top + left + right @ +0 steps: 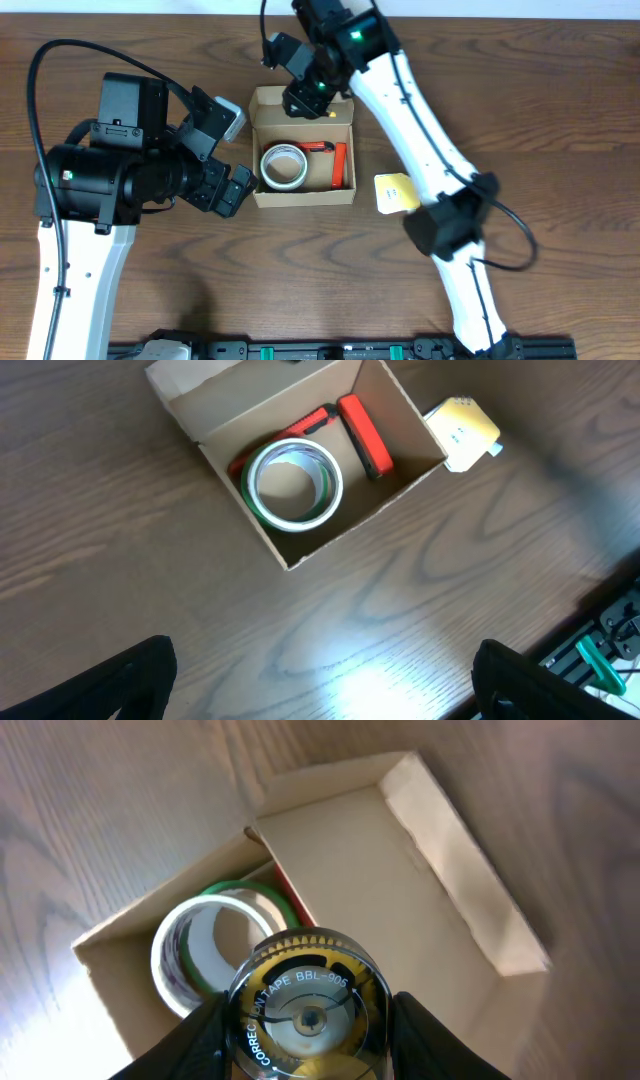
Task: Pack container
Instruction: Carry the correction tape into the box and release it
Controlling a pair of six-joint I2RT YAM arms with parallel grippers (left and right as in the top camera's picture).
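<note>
R hand (308, 1042) was closed on a round correction-tape dispenser (305, 1005), gripped at its sides and held above the open container (420, 890). Below the hand and to one side, a tape roll (170, 935) and a red tool (362, 435) lay inside. Recommended: lower onto bare floor clear of the roll, avoid the flap, and release only when low. L hand (325, 685) was spread wide, empty, just beside the container wall. Only the R wrist view showed the dispenser label. It missed the yellow pad (462, 430) on the bench (100, 560) beyond the container, which the L wrist view showed.
</note>
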